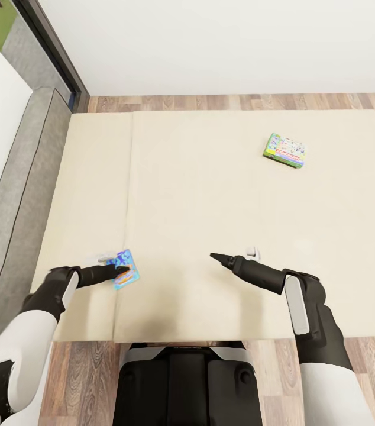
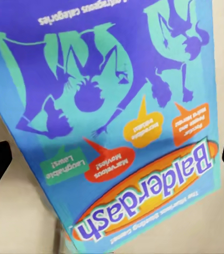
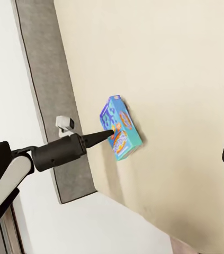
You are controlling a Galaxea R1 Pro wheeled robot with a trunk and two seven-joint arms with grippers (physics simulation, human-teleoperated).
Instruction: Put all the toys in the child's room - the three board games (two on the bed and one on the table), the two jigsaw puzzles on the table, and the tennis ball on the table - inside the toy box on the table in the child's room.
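- The left gripper (image 1: 122, 271) reaches over the near left part of the bed (image 1: 223, 195), its dark fingers lying across the blue board game (image 1: 123, 267). In the left wrist view the two finger tips sit wide apart at either edge of the picture, so the gripper is spread, with the game box between them.
- The blue board game (image 2: 112, 132) reads "Balderdash" in purple letters on an orange oval, with purple and teal figures above it. In the right wrist view the box (image 3: 120, 128) is tilted, one edge raised off the mattress, and the left gripper's fingertips (image 3: 107, 134) touch its face.
- The right gripper (image 1: 218, 257) hovers over the near middle of the bed, well apart from both games; its fingers are spread wide apart.
- A pale green-edged board game (image 1: 284, 150) lies flat on the far right part of the bed.
- A grey headboard (image 1: 19, 195) runs along the bed's left side.
- Wooden floor (image 1: 235, 102) borders the bed.
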